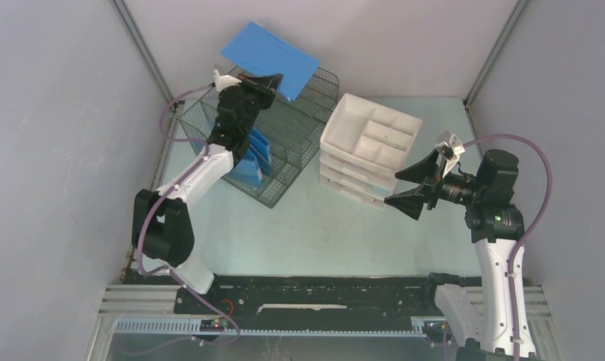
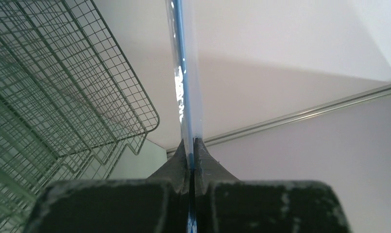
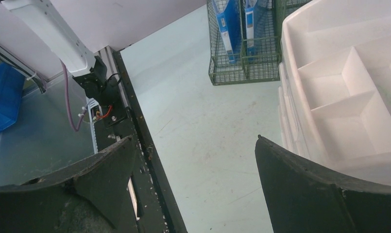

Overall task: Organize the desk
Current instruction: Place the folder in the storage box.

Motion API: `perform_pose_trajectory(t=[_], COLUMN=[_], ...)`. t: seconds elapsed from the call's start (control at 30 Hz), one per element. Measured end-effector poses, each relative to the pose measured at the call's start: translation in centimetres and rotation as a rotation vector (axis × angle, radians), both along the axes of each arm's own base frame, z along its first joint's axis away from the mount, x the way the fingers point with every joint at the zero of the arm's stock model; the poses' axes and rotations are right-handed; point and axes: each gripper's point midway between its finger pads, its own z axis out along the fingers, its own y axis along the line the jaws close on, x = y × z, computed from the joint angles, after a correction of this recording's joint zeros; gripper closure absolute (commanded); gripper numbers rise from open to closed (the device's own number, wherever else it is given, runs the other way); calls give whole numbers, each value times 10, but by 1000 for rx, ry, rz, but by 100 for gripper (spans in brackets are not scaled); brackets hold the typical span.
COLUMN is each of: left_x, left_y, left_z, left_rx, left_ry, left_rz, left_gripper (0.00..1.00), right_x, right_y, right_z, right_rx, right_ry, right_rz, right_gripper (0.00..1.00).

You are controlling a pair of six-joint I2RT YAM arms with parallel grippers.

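The desk [image 1: 322,233] is a pale mint-green tabletop. My left gripper [image 1: 273,81] is raised over the dark wire-mesh organizer [image 1: 288,143] at the back left and is shut on the edge of a flat blue folder [image 1: 267,54]. In the left wrist view the folder [image 2: 182,87] runs edge-on straight up from the closed left gripper [image 2: 193,143]. My right gripper [image 1: 393,187] hangs open and empty beside the white drawer unit [image 1: 368,147], above bare desk [image 3: 203,121] in the right wrist view, where the right gripper [image 3: 195,141] shows wide-spread fingers.
Two blue folders [image 1: 254,162] stand upright inside the organizer [image 3: 242,58]. The drawer unit's top tray [image 3: 348,87] has several compartments. A black rail [image 1: 307,293] runs along the near edge, and grey walls close in the left, back and right sides.
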Motion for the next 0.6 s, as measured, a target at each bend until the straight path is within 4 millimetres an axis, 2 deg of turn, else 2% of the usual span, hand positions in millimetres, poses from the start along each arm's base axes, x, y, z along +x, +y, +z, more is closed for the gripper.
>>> perform_pose_trajectory(t=[0.27,0.6], left_x=[33,48], left_y=[-13,-14], left_z=[-25,-68], left_rx=[-60,-109], left_ry=[82,212], left_rz=[-49,-61], left_gripper=[100,100], right_x=[-1,1], right_y=[2,2], right_z=[0,-1], right_rx=[-2,-8], right_ry=[0,1], right_rz=[5,-4], right_gripper=[0,0])
